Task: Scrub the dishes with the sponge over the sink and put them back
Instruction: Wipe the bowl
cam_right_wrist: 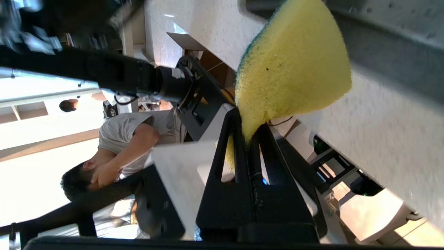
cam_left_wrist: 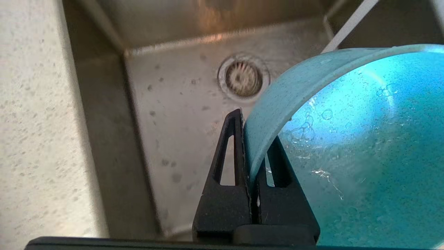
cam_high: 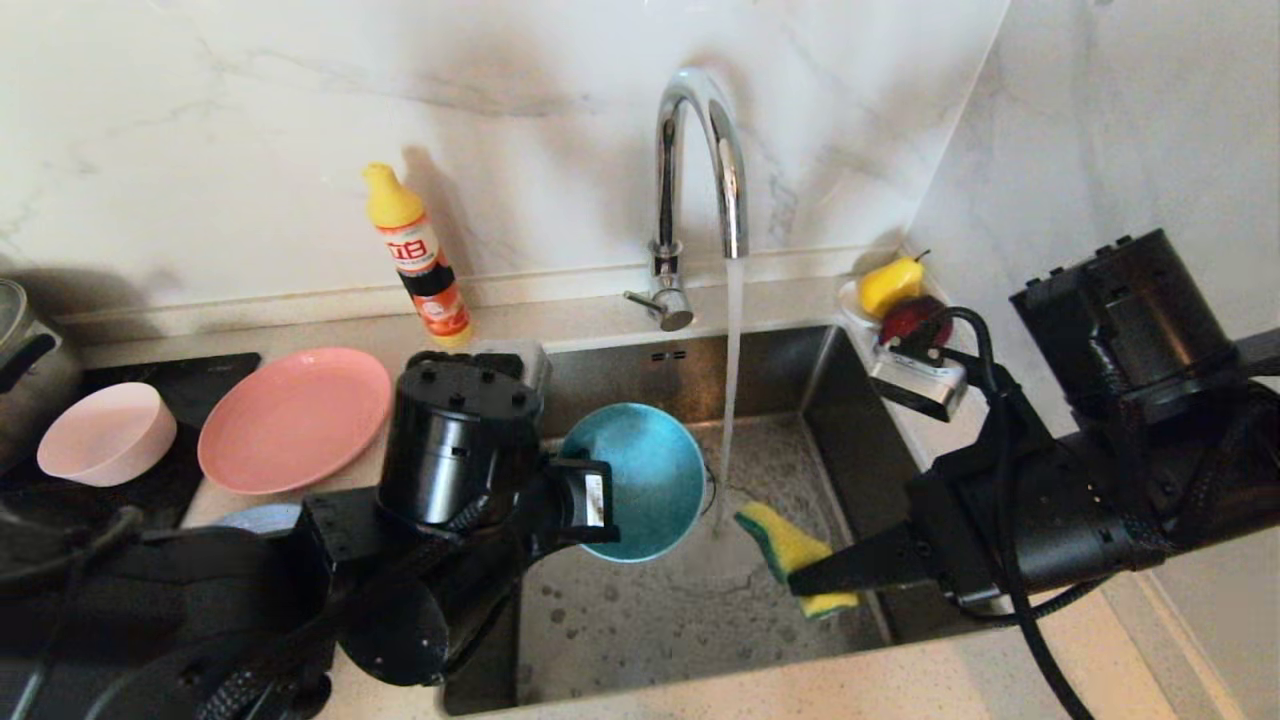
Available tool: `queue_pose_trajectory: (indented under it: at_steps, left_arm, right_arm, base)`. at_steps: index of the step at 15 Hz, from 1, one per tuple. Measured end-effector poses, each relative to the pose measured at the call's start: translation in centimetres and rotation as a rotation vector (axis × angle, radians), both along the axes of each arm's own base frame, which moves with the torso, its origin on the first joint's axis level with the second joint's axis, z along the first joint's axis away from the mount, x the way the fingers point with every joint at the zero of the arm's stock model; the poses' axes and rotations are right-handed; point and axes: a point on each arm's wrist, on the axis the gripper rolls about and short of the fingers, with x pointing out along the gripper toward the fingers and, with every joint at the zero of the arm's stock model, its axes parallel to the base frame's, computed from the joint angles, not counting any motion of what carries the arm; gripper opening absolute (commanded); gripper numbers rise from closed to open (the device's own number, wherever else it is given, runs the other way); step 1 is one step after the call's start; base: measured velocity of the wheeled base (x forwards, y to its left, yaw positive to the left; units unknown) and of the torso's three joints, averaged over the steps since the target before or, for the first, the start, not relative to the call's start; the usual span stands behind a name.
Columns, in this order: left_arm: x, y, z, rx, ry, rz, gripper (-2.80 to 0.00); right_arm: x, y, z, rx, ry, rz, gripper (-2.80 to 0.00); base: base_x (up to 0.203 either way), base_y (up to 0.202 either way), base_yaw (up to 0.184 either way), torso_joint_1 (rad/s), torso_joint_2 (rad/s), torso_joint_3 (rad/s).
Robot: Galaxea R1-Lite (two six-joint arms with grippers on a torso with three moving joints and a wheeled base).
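Observation:
My left gripper (cam_high: 585,500) (cam_left_wrist: 255,133) is shut on the rim of the teal bowl (cam_high: 640,480) (cam_left_wrist: 364,139). It holds the bowl over the sink (cam_high: 640,615) (cam_left_wrist: 173,104), with the wet inside facing up toward my head camera. My right gripper (cam_high: 815,580) (cam_right_wrist: 248,128) is shut on one edge of the yellow sponge (cam_high: 785,545) (cam_right_wrist: 295,66), just right of the bowl and apart from it. Water (cam_high: 733,360) runs from the tap (cam_high: 700,150) between bowl and sponge. The salmon-pink plate (cam_high: 295,420) and pale pink bowl (cam_high: 107,433) sit on the left counter. The light blue plate (cam_high: 258,518) is mostly hidden behind my left arm.
A soap bottle (cam_high: 418,258) stands behind the pink plate. A yellow pear (cam_high: 890,283) and a red fruit (cam_high: 915,318) lie at the sink's back right corner. A steel pot (cam_high: 20,370) is at the far left. The drain strainer (cam_left_wrist: 243,78) lies below the bowl.

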Motion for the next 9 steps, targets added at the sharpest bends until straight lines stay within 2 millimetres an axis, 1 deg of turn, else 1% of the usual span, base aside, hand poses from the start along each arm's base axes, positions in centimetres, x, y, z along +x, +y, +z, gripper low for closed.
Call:
queue_pose_trajectory:
  at_steps: [4,7,9]
  left_arm:
    - [-0.3,-0.8,-1.4,-0.002,-0.079,-0.002,-2.80]
    - [-0.7,-1.1,-2.4,-0.002,-0.136,-0.026,-2.80]
    - [-0.7,-1.3,-3.0,0.000,-0.138,-0.031,-2.80]
  right_arm:
    - [1.9,1.5,0.2,0.006,0.047,-0.019,-2.80]
    - [2.5,2.6,0.2,0.009,0.056,-0.005,-2.80]
    - [2.7,3.0,0.2,0.011,0.054,0.001,-2.80]
  base:
    - [0.000,0.000,0.000,0.000,0.00,0.000]
    - [0.000,0.000,0.000,0.000,0.00,0.000]
    - [0.000,0.000,0.000,0.000,0.00,0.000]
